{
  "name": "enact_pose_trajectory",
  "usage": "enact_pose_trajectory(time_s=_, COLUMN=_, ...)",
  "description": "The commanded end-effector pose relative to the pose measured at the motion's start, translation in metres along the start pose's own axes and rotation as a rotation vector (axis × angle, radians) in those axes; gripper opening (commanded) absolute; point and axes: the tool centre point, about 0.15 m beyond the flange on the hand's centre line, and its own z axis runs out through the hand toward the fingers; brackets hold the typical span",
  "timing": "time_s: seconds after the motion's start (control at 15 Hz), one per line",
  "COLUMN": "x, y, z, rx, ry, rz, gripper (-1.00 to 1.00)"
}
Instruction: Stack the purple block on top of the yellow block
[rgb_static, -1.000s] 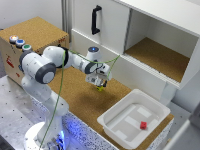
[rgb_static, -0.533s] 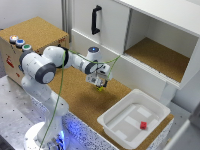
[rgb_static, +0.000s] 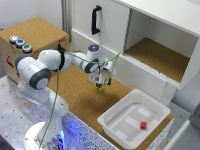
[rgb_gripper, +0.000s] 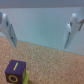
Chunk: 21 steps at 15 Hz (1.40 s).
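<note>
In the wrist view the purple block (rgb_gripper: 14, 71), with a yellow mark on its top face, sits above the cork surface. A sliver of the yellow block (rgb_gripper: 26, 76) shows under its edge, so the purple block appears to rest on the yellow one. My gripper (rgb_gripper: 40, 44) is open and empty. Its fingers (rgb_gripper: 7, 27) stand wide apart, above and clear of the blocks. In the exterior view my gripper (rgb_static: 101, 80) hangs just over the small stack, where only the yellow block (rgb_static: 100, 89) is clear.
A white tray (rgb_static: 107, 123) at the exterior view's lower right holds a small red cube (rgb_static: 143, 125). A white cabinet with an open compartment (rgb_static: 155, 55) and a black handle (rgb_static: 94, 20) stands behind. A box with buttons (rgb_static: 20, 43) stands at the exterior view's left.
</note>
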Motion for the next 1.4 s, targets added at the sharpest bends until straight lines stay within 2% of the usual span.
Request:
enact_pose_trajectory(time_s=0.0, x=-0.002, y=0.01, z=-0.013, rx=0.106, ry=0.013, rz=-0.018, gripper=1.0)
enact_pose_trajectory(time_s=0.13, x=-0.002, y=0.01, z=-0.013, rx=0.106, ry=0.013, rz=-0.018, gripper=1.0)
enact_pose_trajectory(time_s=0.2, x=-0.004, y=0.004, z=-0.009, rx=0.014, ry=0.013, rz=0.002, gripper=1.0)
enact_pose_trajectory(time_s=0.33, x=-0.002, y=0.019, z=-0.02, rx=0.075, ry=-0.025, rz=0.076, gripper=1.0)
enact_pose_trajectory(time_s=0.4, x=0.001, y=0.027, z=-0.026, rx=0.123, ry=-0.066, rz=0.101, gripper=1.0)
enact_pose_trajectory(time_s=0.53, x=0.004, y=0.048, z=-0.036, rx=0.173, ry=-0.127, rz=0.188, gripper=1.0)
enact_pose_trajectory(time_s=0.6, x=0.006, y=0.064, z=-0.04, rx=0.213, ry=-0.185, rz=0.235, gripper=1.0)
enact_pose_trajectory(time_s=0.73, x=0.004, y=0.086, z=-0.049, rx=0.202, ry=-0.207, rz=0.282, gripper=1.0)
enact_pose_trajectory(time_s=1.0, x=-0.023, y=0.154, z=-0.059, rx=0.093, ry=-0.255, rz=0.415, gripper=1.0)
enact_pose_trajectory(time_s=1.2, x=-0.06, y=0.218, z=-0.049, rx=0.028, ry=-0.286, rz=0.57, gripper=1.0)
enact_pose_trajectory(time_s=1.33, x=-0.091, y=0.262, z=-0.037, rx=-0.04, ry=-0.318, rz=0.692, gripper=1.0)
